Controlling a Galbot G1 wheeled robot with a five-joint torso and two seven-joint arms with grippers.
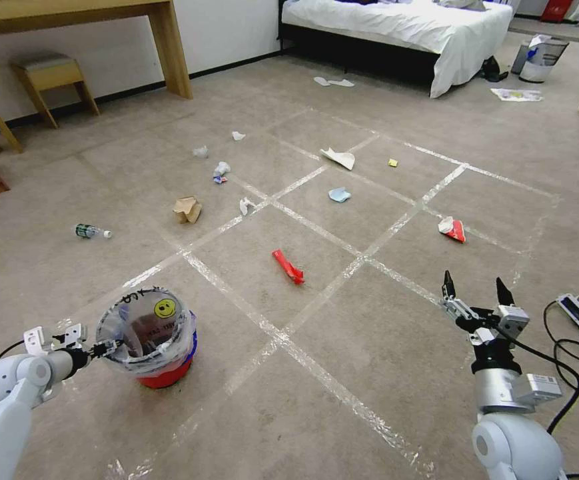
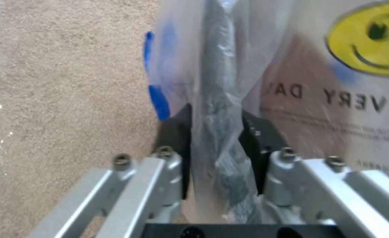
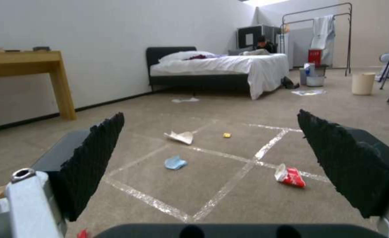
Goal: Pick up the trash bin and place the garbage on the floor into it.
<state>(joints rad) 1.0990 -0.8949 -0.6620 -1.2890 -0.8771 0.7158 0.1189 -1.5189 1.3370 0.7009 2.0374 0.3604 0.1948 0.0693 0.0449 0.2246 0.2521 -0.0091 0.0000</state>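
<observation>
L jaws clamped, R jaws apart.

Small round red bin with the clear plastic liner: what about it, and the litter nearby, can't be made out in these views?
- Small round red bin: head view, the liner hides whether anything lies inside.
- Left pincer, shut on the rim: left wrist view, bunched plastic hides the rim edge.
- Small bottle: head view, too small to read.
- Right pincer, open over the beige carpet: right wrist view, its black fingers hide the carpet behind.

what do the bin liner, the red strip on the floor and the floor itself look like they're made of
Bin liner: thin clear plastic film, glossy and crinkled, pinched by the left gripper. Red strip: probably plastic wrapper, bright and creased. Floor: short matte carpet, with shiny clear tape lines across it.
</observation>
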